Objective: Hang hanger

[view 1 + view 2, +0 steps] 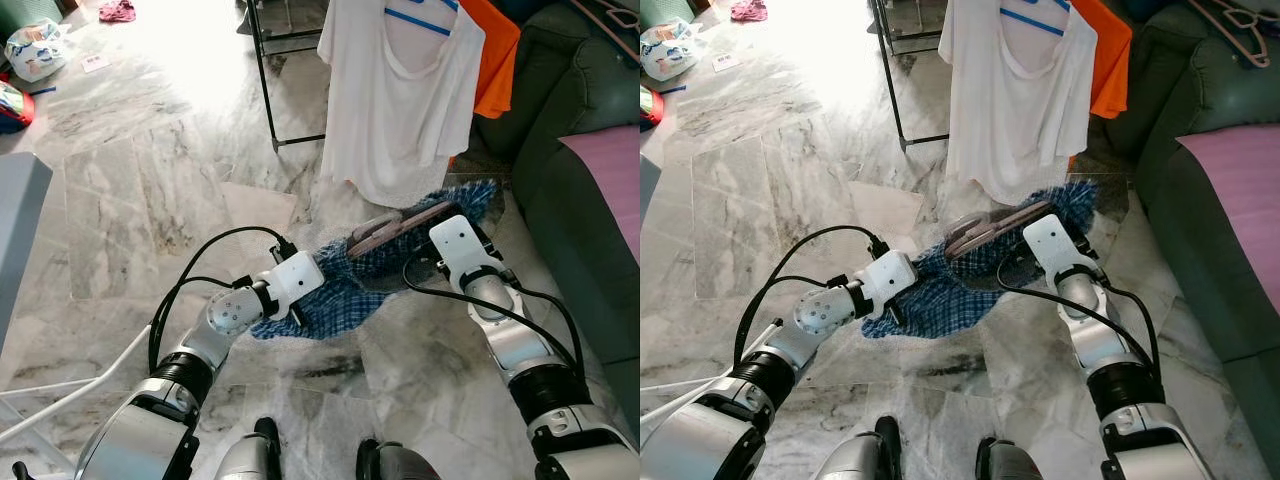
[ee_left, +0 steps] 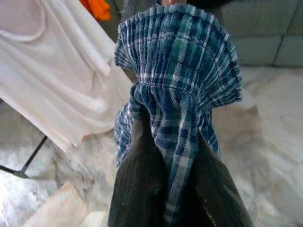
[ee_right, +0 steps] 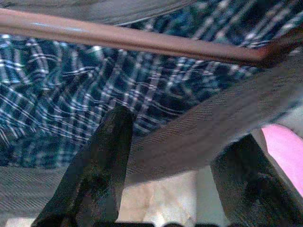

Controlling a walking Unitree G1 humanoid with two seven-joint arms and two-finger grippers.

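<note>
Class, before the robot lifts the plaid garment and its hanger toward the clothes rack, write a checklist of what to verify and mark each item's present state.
1. Left end effector clamped on the blue plaid garment: ok, cloth is pinched between its fingers.
2. Right end effector gripping the brown hanger: cannot tell; its fingers stand apart below the bar.
3. Garment off the floor: ok, it is held up between both arms.
4. Garment properly seated on the hanger: cannot tell, cloth is bunched.
5. Free space on the black rack: cannot tell; the white shirt and an orange garment already hang there.
</note>
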